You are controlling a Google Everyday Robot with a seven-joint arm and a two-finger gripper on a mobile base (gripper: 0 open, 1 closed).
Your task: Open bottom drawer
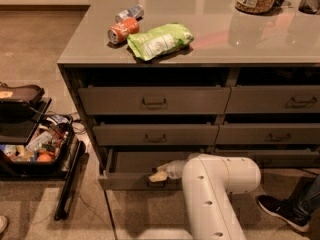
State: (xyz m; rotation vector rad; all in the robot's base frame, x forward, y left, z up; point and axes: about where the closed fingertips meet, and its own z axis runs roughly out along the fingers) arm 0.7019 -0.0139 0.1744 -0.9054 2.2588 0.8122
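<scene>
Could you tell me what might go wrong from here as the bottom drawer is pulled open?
The gripper is at the handle of the partly open bottom drawer; a shallow hold could slip off, leaving it half-open. A person's shoe rests close to the arm, so backing away might bump it. The black stand lies near the drawer's left corner.

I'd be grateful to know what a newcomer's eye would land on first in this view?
Most likely the bulky white robot arm in the lower foreground, with its gripper at the front edge of the bottom drawer, which stands partly pulled out of the left column. Next comes the bright green bag lying on the countertop beside an orange can.
</scene>
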